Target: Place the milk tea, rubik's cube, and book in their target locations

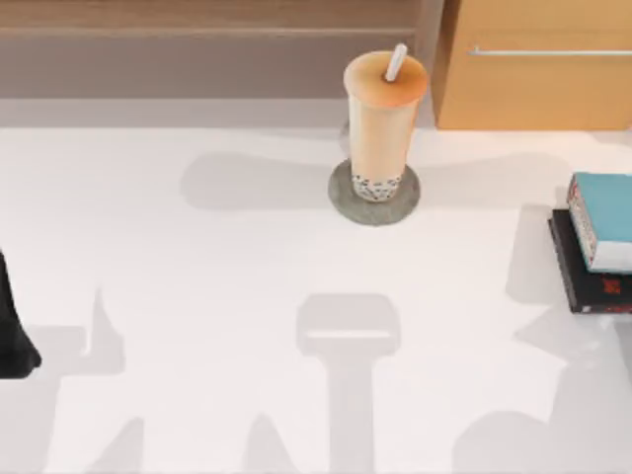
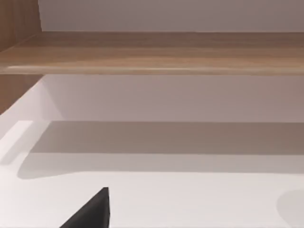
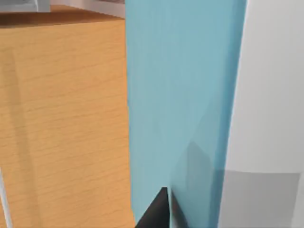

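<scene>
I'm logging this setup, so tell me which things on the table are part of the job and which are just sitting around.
Part of the job:
milk tea, standing on the coaster
teal book, held by the right gripper over the black book

Just there:
wooden cabinet at the back right
wooden shelf along the back
left arm, at the table's left edge

No words, brands or numbers can be read anywhere. The only trace of lettering is on the black book, which lies under the teal book to the right of the milk tea: a small red mark shows on its cover near the corner, too small to make out. The page-edge side of the teal book carries faint reddish speckling, also illegible. The cup itself bears no label.
</scene>
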Robot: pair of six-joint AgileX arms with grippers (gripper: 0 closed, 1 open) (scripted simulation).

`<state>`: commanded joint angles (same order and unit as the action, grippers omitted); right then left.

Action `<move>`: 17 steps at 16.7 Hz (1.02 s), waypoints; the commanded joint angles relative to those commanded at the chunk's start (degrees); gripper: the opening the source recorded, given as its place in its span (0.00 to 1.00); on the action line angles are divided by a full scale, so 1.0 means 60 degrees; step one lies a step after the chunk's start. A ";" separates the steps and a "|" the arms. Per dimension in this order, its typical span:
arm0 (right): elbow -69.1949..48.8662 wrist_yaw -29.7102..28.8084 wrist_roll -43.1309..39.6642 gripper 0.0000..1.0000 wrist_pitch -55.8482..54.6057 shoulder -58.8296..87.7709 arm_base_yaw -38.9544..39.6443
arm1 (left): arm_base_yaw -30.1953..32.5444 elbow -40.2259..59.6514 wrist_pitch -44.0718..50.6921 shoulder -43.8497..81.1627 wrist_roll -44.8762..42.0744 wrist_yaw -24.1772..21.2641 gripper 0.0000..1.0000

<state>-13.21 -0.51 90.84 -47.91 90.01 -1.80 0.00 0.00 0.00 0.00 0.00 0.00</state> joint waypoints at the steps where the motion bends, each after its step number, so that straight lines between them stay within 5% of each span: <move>1: -0.0013 -0.0001 -0.0010 0.00 -0.0036 0.0133 0.0015 | 0.0000 0.0000 0.0000 0.0000 0.0000 0.0000 1.00; 5: -0.0025 -0.0003 -0.0024 0.00 -0.0072 0.0267 0.0031 | 0.0000 0.0000 0.0000 0.0000 0.0000 0.0000 1.00; 17: -0.0025 -0.0003 -0.0024 0.90 -0.0072 0.0267 0.0031 | 0.0000 0.0000 0.0000 0.0000 0.0000 0.0000 1.00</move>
<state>-13.36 -0.52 90.70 -48.34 91.61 -1.61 0.00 0.00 0.00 0.00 0.00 0.00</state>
